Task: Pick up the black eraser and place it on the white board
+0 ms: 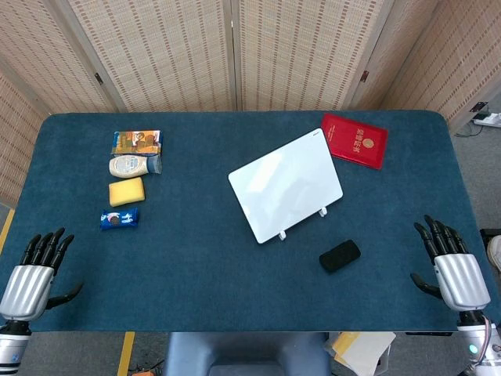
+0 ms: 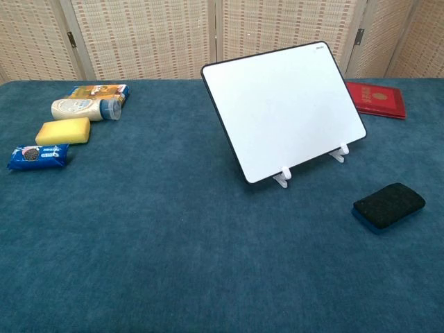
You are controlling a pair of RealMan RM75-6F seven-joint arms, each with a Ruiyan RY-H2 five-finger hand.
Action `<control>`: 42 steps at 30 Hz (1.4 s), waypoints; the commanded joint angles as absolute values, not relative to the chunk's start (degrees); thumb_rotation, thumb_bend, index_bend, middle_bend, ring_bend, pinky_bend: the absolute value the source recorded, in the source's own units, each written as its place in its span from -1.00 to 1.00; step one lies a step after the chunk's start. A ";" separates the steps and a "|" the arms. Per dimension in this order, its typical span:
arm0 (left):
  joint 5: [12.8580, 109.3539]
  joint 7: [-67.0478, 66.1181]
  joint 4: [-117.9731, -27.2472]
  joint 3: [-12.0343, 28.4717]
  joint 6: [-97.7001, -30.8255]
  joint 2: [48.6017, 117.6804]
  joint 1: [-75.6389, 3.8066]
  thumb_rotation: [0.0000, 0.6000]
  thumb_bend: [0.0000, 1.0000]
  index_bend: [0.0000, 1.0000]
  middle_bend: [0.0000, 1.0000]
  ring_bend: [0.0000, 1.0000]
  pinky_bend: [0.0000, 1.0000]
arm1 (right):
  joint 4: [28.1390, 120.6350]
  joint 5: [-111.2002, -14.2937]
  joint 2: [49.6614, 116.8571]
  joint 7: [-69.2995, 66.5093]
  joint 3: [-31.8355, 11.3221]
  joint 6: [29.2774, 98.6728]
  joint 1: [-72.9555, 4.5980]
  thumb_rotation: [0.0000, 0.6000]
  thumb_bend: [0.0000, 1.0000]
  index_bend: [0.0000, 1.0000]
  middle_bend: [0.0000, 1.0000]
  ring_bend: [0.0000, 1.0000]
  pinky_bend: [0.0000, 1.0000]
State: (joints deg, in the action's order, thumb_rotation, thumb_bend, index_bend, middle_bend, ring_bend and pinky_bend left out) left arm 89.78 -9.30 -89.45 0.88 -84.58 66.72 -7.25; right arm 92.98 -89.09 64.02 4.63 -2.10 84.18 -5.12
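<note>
Black eraser [image 1: 340, 255] on bench [image 1: 203, 266], near-right of white board [image 1: 286, 185], long axis slanting far-right; right hand [image 1: 452, 266] nearer, eraser to its left; left hand [image 1: 35, 270] well apart; both hands empty, fingers spread

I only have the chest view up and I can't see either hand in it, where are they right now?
Observer: In the head view, the left hand sits at the table's near left corner, fingers spread, holding nothing.
Operator: And the right one?
Observer: The right hand is at the near right corner, also open and empty.
Operator: Which is nearer the eraser?
Observer: The right; the black oblong eraser lies between it and the tilted white board, touching neither.
</note>
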 commanded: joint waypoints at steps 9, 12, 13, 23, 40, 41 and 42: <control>91.04 -9.25 -90.22 0.43 -85.63 66.62 -6.98 0.61 -0.42 -1.00 -0.93 -0.94 -1.00 | 92.54 -92.31 63.28 2.32 -0.37 82.25 -6.34 1.00 -0.53 -1.00 -1.00 -0.94 -0.77; 90.48 -8.91 -89.96 0.50 -85.55 66.35 -6.82 0.60 -0.42 -1.00 -0.93 -0.94 -0.99 | 91.66 -95.67 62.87 2.99 0.59 81.26 -7.70 1.00 -0.54 -1.00 -1.00 -0.92 -0.77; 90.58 -8.32 -89.81 0.57 -85.66 66.25 -6.85 0.60 -0.42 -1.00 -0.93 -0.93 -0.97 | 92.09 -96.85 62.07 3.38 1.03 79.77 -8.77 1.00 -0.54 -1.00 -1.00 -0.92 -0.77; 90.78 -4.78 -88.35 1.27 -87.44 66.03 -6.51 0.61 -0.42 -1.00 -0.89 -0.87 -0.91 | 99.47 -96.57 57.62 19.31 0.70 60.98 -19.26 1.00 -0.54 -0.81 -0.97 -0.89 -0.77; 93.85 -0.62 -84.83 1.54 -90.44 67.29 -6.79 0.61 -0.42 -0.80 -0.73 -0.75 -0.84 | 86.88 -93.74 69.80 20.21 -0.40 53.10 -26.81 1.00 -0.54 -0.56 -0.90 -0.85 -0.77; 93.81 -0.56 -84.78 1.54 -90.41 67.29 -6.79 0.61 -0.42 -0.80 -0.73 -0.75 -0.84 | 85.74 -94.06 70.50 19.39 -0.23 53.30 -26.99 1.00 -0.54 -0.56 -0.91 -0.84 -0.76; 93.69 -0.49 -84.74 1.56 -90.31 67.28 -6.82 0.61 -0.42 -0.80 -0.73 -0.75 -0.84 | 84.35 -94.36 71.37 18.31 -0.02 53.53 -27.19 1.00 -0.54 -0.56 -0.91 -0.84 -0.75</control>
